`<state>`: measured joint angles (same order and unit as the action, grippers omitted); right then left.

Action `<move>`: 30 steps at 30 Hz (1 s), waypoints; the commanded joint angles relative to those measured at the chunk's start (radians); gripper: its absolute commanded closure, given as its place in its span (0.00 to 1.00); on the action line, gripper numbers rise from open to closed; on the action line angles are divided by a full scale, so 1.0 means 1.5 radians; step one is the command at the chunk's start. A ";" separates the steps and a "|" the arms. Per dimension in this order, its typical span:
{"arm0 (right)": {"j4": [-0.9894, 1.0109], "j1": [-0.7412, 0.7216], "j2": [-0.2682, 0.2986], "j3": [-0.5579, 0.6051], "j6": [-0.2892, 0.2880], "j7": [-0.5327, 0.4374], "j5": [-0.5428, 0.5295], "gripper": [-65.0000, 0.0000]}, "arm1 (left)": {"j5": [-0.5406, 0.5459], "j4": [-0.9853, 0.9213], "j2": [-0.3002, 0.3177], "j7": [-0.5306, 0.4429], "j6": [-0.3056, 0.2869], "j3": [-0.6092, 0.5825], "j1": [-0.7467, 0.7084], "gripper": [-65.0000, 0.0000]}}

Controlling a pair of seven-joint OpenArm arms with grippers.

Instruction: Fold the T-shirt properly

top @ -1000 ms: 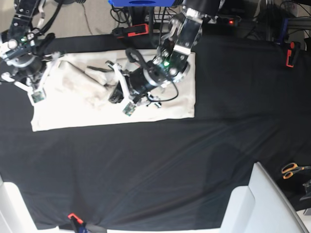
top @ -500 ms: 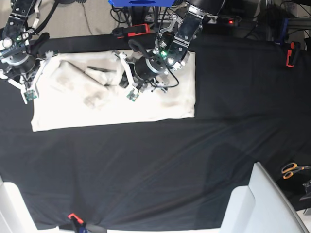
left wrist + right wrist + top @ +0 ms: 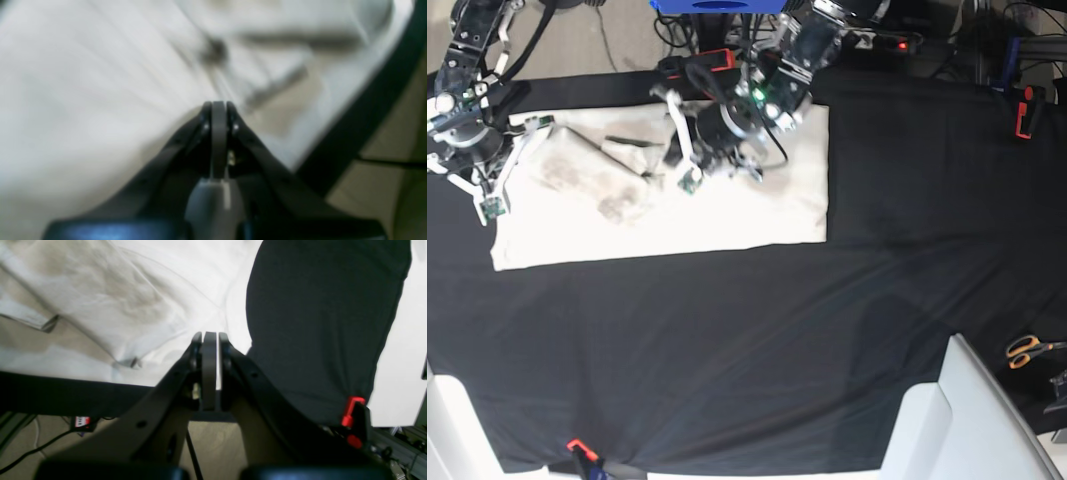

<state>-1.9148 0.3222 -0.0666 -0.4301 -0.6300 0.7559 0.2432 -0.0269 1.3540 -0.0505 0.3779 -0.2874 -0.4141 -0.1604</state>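
The cream T-shirt [image 3: 727, 220] lies as a wide folded rectangle at the back left of the black tablecloth [image 3: 777, 340], with rumpled folds [image 3: 622, 170] near its left half. My left arm [image 3: 727, 125] hangs over the shirt's upper middle. In the left wrist view the left gripper [image 3: 218, 106] is shut with nothing in it, just above blurred cream cloth [image 3: 83, 83]. My right arm [image 3: 462, 130] stands at the shirt's left end. Its gripper [image 3: 210, 336] is shut and empty, over the shirt's edge [image 3: 116, 300] beside black cloth [image 3: 317, 323].
Orange-handled scissors [image 3: 1027, 350] lie at the right edge. A red clamp [image 3: 1024, 110] sits at the far right and a red-and-black clamp [image 3: 697, 62] at the back edge. A white block [image 3: 957, 420] fills the near right corner. Cables lie on the floor behind.
My left arm has drawn back from the shirt's middle toward the far edge. The right arm has shifted only slightly. Both grippers stay shut.
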 commanded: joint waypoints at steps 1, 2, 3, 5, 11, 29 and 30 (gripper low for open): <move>-0.008 -0.006 0.004 -0.002 0.002 -0.008 0.001 0.97 | 0.003 0.020 0.001 -0.012 -0.003 -0.001 0.008 1.00; -0.007 -0.007 0.004 -0.002 0.002 -0.008 0.001 0.97 | 0.003 0.027 0.004 -0.011 -0.003 -0.001 0.016 1.00; -0.007 -0.007 0.004 -0.002 0.002 -0.008 0.001 0.97 | 0.003 0.032 0.010 -0.007 -0.003 -0.001 0.022 1.00; -0.007 -0.009 0.004 -0.002 0.002 -0.011 0.001 0.97 | 0.008 0.042 0.015 0.015 -0.003 -0.001 0.031 1.00; -0.004 -0.055 0.020 -0.055 -0.022 -0.008 -0.054 0.97 | 0.008 0.152 0.016 0.029 -0.003 0.131 -0.001 1.00; 0.458 -0.259 0.217 -0.332 -0.045 0.284 -0.594 0.00 | 0.166 0.270 0.130 0.092 -0.008 0.572 -0.223 1.00; 0.504 -0.261 0.233 -0.330 -0.045 0.275 -0.625 0.00 | 0.209 0.270 0.142 0.092 -0.008 0.582 -0.230 1.00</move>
<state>-1.1347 -0.0608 0.2623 -0.9230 -0.6960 1.1751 -0.6884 0.2989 1.7416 0.1497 0.5339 -0.3016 0.4507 -0.4980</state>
